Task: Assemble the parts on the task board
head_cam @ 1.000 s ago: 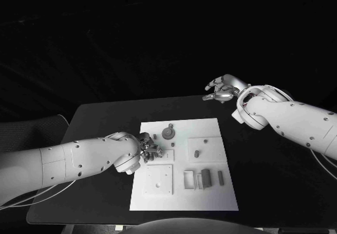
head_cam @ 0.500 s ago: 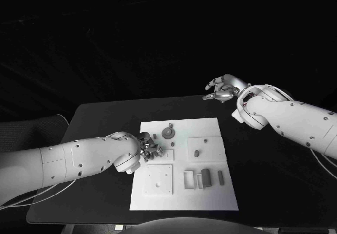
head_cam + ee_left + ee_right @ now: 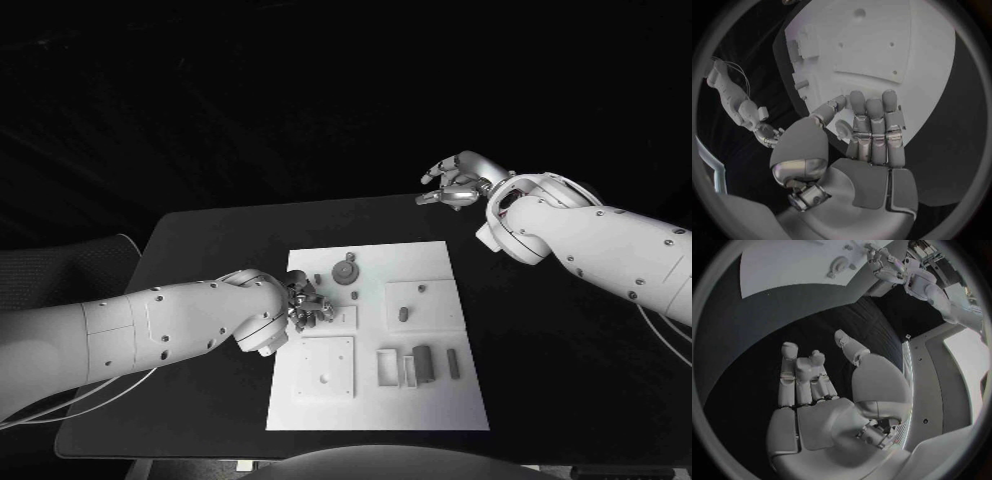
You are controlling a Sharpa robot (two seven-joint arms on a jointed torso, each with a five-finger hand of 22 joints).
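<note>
The right hand holds nothing, fingers apart, over the black table; the left hand is nearly closed, down among the parts on the white plate.

table: a black table, flat and dark all over
table shape: its far edge runs across behind the white plate, and its corners are rounded
table in the right wrist view: the dark top spreads wide
chair: part of a dark chair sits just beside the table's left edge
cables: thin pale cables hang near the table's left front corner
room: all black behind the table
</note>
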